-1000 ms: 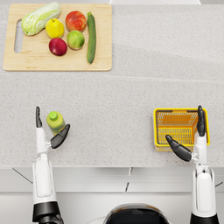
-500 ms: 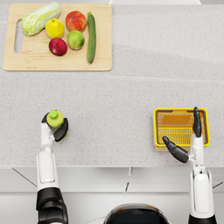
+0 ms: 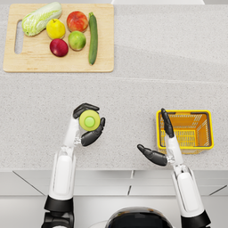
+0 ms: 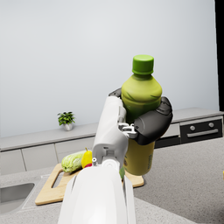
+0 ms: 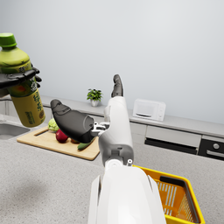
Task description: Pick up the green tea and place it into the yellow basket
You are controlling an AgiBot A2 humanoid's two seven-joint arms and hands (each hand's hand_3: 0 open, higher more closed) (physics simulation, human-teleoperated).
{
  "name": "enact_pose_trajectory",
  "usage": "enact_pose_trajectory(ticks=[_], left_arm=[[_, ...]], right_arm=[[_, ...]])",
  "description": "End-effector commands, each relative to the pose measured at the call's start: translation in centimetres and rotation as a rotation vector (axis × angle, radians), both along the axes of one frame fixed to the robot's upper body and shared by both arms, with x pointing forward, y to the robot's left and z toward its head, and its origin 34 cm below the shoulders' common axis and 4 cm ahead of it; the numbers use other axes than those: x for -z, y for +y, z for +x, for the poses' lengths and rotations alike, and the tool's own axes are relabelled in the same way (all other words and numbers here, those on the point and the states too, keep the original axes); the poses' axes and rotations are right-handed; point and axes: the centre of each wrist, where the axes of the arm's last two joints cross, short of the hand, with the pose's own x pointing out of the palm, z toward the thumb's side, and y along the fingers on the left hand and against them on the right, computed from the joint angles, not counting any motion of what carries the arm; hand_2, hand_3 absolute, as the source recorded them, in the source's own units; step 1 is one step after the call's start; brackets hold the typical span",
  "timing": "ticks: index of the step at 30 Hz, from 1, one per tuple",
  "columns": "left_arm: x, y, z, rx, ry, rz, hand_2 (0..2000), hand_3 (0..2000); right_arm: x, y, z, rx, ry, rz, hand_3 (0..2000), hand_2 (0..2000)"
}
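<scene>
The left hand (image 3: pixel 87 126) gripped the green tea (image 3: pixel 89 120), lifted clear of the counter, while the yellow basket (image 3: pixel 184 113) beside the open, empty right hand (image 3: pixel 161 144) awaited it.

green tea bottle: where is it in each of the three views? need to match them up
Head view: green tea bottle left of centre, seen cap-on, held by the left hand.
Left wrist view: centre, upright, same hand around it.
Right wrist view: far left edge, lifted off the counter.
Shared landmark: cutting board.
</scene>
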Motion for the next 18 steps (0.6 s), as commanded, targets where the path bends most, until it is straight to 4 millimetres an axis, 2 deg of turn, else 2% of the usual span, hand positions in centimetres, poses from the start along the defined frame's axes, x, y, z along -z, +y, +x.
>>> enact_pose_trajectory(ticks=[1, 4, 6, 10, 13, 14, 15, 18], left_arm=[[-3.2, -3.9, -1.0, 0.135, -0.125, -0.001, 2000, 2000], [-3.5, -6.9, -2.0, 0.242, -0.144, 0.016, 2000, 2000], [-3.1, -8.5, -2.4, 0.301, -0.131, 0.036, 2000, 2000], [-1.7, -10.6, -3.2, 0.382, -0.100, 0.076, 2000, 2000], [-1.1, -11.3, -3.9, 0.425, -0.093, 0.138, 2000, 2000], [-1.1, -11.2, -4.0, 0.417, -0.096, 0.145, 2000, 2000], [-1.1, -11.1, -4.0, 0.391, -0.097, 0.137, 2000, 2000], [-1.1, -10.7, -3.9, 0.343, -0.103, 0.120, 2000, 2000]], right_arm=[[-0.6, 3.1, 1.3, -0.080, 0.000, 0.017, 0, 0], [-1.2, 5.5, 2.0, -0.139, -0.002, 0.029, 0, 0], [-1.8, 6.3, 2.5, -0.154, -0.011, 0.040, 0, 0], [-2.9, 6.5, 3.2, -0.146, -0.033, 0.068, 0, 0], [-3.1, 6.7, 3.3, -0.260, -0.048, -0.006, 0, 0], [-3.0, 6.5, 3.3, -0.278, -0.048, -0.024, 327, 1361], [-3.0, 6.5, 3.3, -0.348, -0.060, -0.065, 653, 2000], [-3.1, 6.5, 3.3, -0.426, -0.075, -0.127, 1633, 2000]])
